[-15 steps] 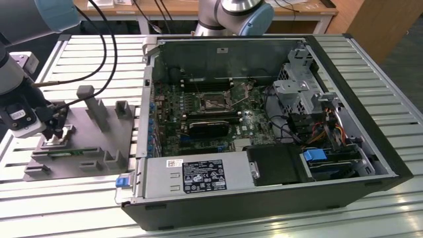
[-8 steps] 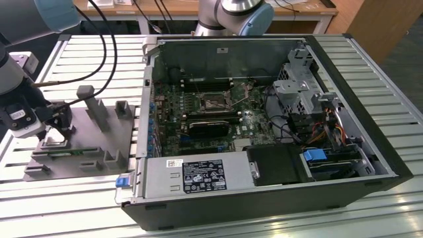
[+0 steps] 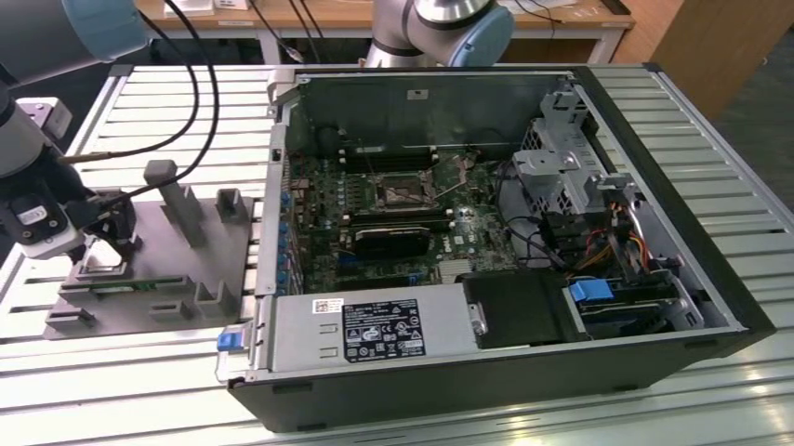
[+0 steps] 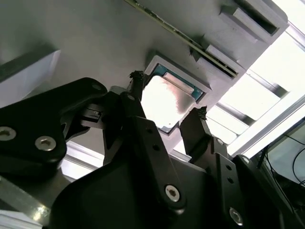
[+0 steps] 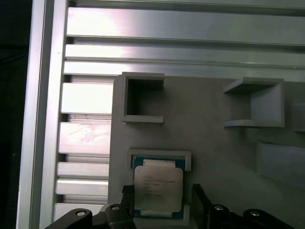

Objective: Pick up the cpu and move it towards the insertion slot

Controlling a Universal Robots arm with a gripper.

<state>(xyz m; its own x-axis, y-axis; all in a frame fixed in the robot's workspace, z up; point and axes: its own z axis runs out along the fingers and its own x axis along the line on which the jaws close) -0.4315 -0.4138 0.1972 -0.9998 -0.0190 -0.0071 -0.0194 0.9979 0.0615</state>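
We see the cpu (image 5: 158, 188) silver-topped with fine dark print, on a teal rim. Our gripper (image 5: 162, 192) is black; the tray (image 5: 209, 129) is plain matt grey. The table (image 3: 745, 167) shows pale silver parallel ribs. Inside the black case (image 3: 496, 400), the motherboard (image 3: 323, 214) is green, the insertion slot (image 3: 400, 193) dark, silver-framed.

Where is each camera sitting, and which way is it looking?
Exterior view: off the arm, high up, looking down on the open computer case, the grey tray and the arm's claw over that tray.
First wrist view: rides on the arm, facing the tray and the cpu in its pocket; the claw fingers show.
Second wrist view: rides on the arm, looking along the dark claw fingers at the cpu.
Both wrist views share the cpu between the open fingers.
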